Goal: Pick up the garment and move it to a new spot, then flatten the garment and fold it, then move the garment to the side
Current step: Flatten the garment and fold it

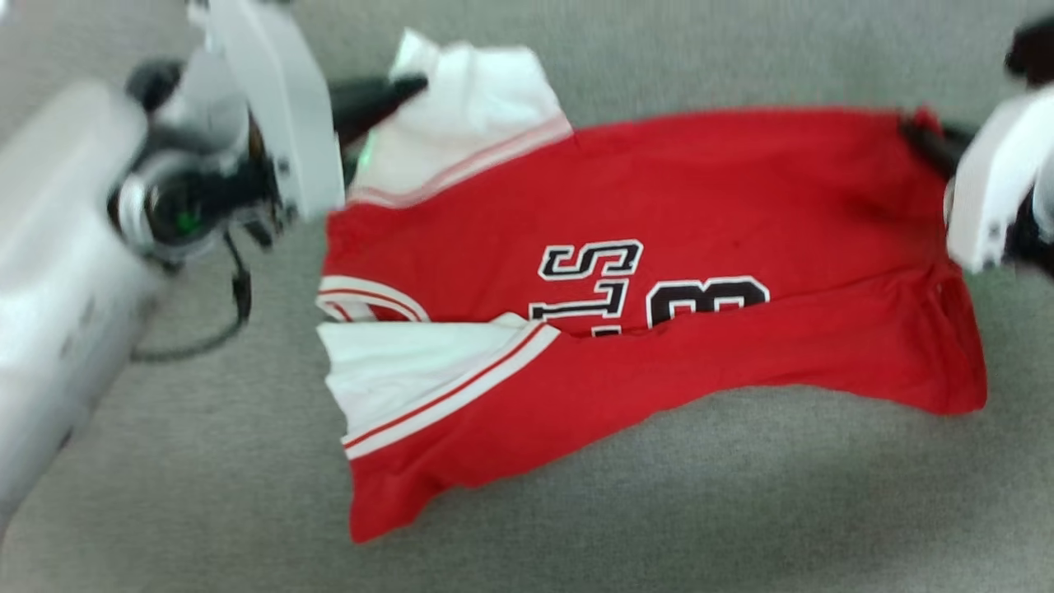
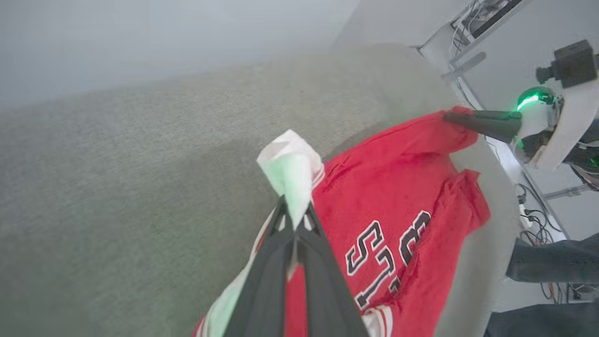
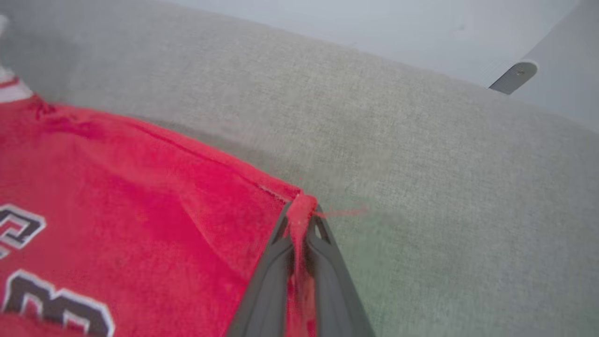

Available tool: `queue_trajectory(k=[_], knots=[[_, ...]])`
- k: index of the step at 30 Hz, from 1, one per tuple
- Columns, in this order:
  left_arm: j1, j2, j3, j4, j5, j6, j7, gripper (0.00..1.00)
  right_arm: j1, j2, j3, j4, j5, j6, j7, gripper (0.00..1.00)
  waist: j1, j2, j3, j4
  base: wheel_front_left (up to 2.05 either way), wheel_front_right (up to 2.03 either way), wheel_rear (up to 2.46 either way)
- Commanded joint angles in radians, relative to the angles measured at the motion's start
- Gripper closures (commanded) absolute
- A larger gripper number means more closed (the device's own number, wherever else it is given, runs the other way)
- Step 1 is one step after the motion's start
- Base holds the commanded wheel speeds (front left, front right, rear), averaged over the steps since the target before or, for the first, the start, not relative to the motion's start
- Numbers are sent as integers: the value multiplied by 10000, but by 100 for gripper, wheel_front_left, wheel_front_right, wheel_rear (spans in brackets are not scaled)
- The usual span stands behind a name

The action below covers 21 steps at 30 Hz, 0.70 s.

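The garment [image 1: 675,214], a red T-shirt with white sleeves, striped trim and black-and-white lettering, hangs stretched between my two grippers above the grey fabric surface [image 1: 576,527]. My left gripper [image 1: 412,85] is shut on the far white sleeve [image 2: 292,173], which sticks up between its fingers [image 2: 323,285]. At the opposite end my right gripper [image 1: 912,132] is shut on the red hem corner [image 3: 299,210]. The near side of the garment [image 1: 494,428] sags toward the surface, with the second white sleeve [image 1: 395,371] folded over it.
Grey fabric surface [image 3: 421,154] extends all around the shirt. In the left wrist view, beyond the surface's edge, lie cables [image 2: 533,220], a shelf with wiring [image 2: 486,14] and dark cloth [image 2: 552,262].
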Motion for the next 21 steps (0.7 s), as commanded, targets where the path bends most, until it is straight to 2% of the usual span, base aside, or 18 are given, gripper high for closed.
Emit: queue_trajectory(k=[1,4,6,13,16,21], knots=[[363,139,-54,-326,-93,9,-175,100,364,-231,198,-265,220,-11,-59,100,0,0,-964,479,0,0,0],[1458,903,-172,-2030,-451,9,-810,100,1421,-1184,479,-1329,797,-11,-265,100,0,0,-1297,614,0,0,0],[1777,1108,-235,-2447,-491,9,-988,100,1691,-1353,483,-1565,877,-11,-319,100,0,0,-1350,630,0,0,0],[3947,2379,-524,-4517,-438,8,-2553,100,3400,-2323,362,-2730,1305,-11,-722,100,0,0,-1552,763,0,0,0],[4715,2663,-681,-4925,-323,25,-3090,100,4037,-2523,99,-2905,1413,-11,-895,100,0,0,-1552,836,0,0,0],[5595,2528,-842,-4873,-295,164,-3854,100,4746,-2374,-343,-2652,1296,-11,-1216,100,0,0,-1408,974,0,0,0]])
